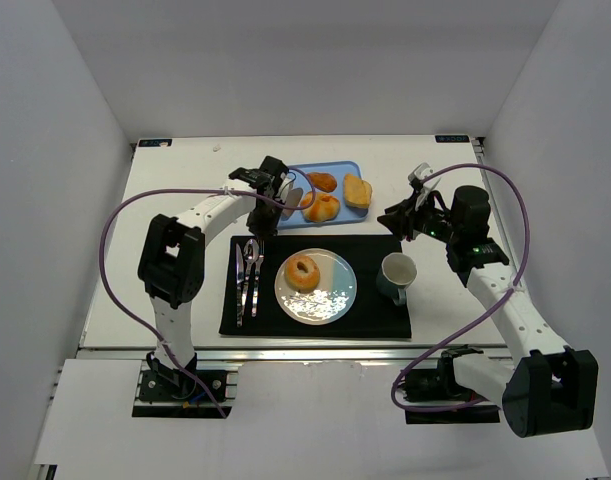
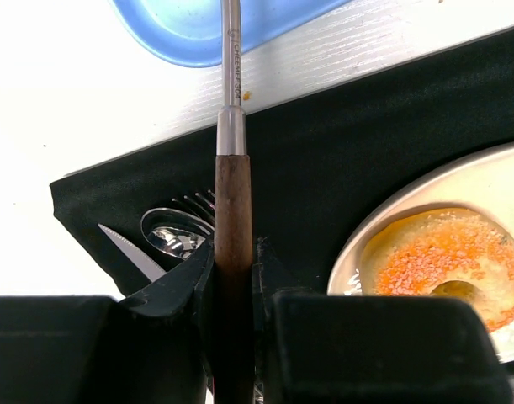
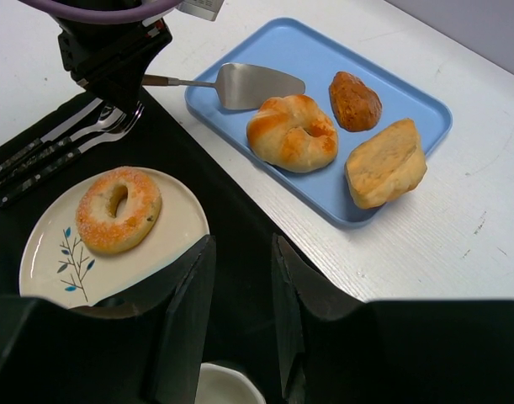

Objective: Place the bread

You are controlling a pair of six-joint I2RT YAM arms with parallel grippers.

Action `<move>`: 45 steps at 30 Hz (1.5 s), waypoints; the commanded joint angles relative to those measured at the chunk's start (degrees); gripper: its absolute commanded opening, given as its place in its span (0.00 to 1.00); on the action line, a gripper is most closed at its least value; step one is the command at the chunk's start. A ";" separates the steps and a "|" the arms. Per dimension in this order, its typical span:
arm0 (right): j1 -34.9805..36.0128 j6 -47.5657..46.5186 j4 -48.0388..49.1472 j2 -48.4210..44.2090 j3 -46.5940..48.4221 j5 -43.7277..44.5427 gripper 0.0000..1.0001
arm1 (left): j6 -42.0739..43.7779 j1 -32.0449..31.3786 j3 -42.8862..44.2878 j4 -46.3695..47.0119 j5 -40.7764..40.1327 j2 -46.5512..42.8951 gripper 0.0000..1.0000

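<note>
Top view: shows left gripper (image 1: 275,186) clamped on a metal spatula with a wooden handle (image 1: 291,197) at the near left corner of a blue plastic tray (image 1: 330,166); blade over the tray, just beside a knotted golden roll (image 1: 323,208); also in the tray a dark brown roll (image 1: 321,181) and a squarish pale bread (image 1: 357,190); puts a sugared ring doughnut (image 1: 302,271) on the left part of a white round plate (image 1: 330,300), itself on a black rectangular mat (image 1: 375,320); steel cutlery (image 1: 247,280) left of the plate, green mug (image 1: 396,276) right of it, both on the mat; right gripper (image 1: 400,222) hovering by the mat's far right corner, apart from the breads; cannot tell its jaws from here.

Left wrist view: fingers (image 2: 185,286) pressed together on the wooden handle, metal shaft running up to the tray; knife tip, spoon bowl and fork tines on the mat beside the handle; doughnut on the plate at right.

Right wrist view: fingers (image 3: 185,311) slightly apart, narrow gap, nothing between them, only mat seen through; spatula blade flat in the tray's left part, next to the knotted roll, contact not clear; dark brown roll and squarish pale bread further right in the tray; doughnut lying flat on the plate, off the tray; mug rim at the bottom edge.
</note>
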 commanded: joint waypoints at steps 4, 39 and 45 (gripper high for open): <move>-0.40 0.93 3.09 0.38 -0.04 -0.52 0.39 | 5.74 0.02 0.76 0.53 3.16 -0.38 0.00; -1.28 2.16 3.97 0.82 -0.04 -0.52 0.39 | 12.70 3.71 5.32 1.86 26.64 8.32 0.00; -1.54 2.34 4.32 0.91 -0.21 -0.43 0.39 | 12.08 3.71 7.70 1.86 29.54 9.81 0.00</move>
